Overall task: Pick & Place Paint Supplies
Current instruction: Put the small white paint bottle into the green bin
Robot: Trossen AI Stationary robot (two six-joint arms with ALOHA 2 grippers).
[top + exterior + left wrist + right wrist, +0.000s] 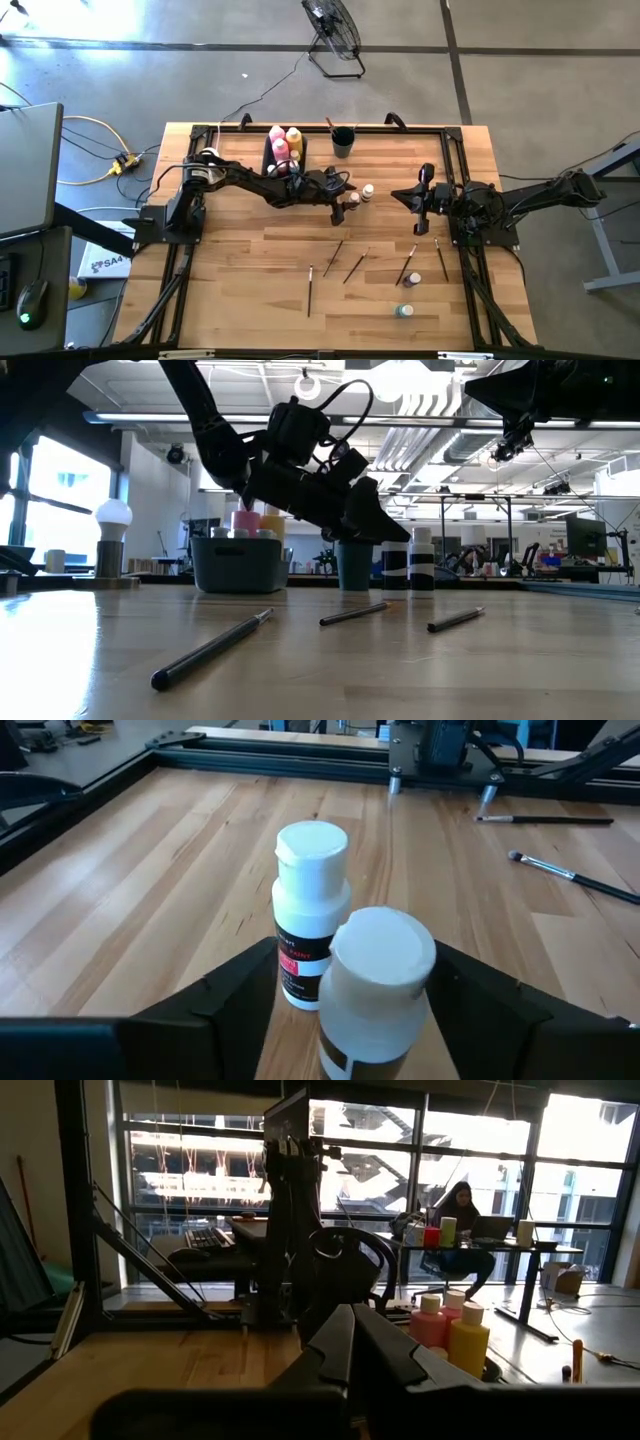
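Bottles: you see two small white-capped paint bottles (310, 910), smooth cylinders, standing at the tabletop's centre.
Tabletop (240, 290): pale wood planks; brushes (355, 267) lie toward 6 o'clock.
Left tool (347, 203): reached across, fingers spread around the nearer bottle.
Right tool (424, 180): closed, empty, raised at 3 o'clock.

obstacles: two paint bottles (360, 195) just beside left tool (345, 208) | brushes (345, 262) scattered mid-table | near edge open

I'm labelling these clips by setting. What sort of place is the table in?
Probably an open workshop or lab in an industrial building: bare concrete floor with a floor fan, exposed ceiling pipes overhead, and a person working at a desk before tall windows.
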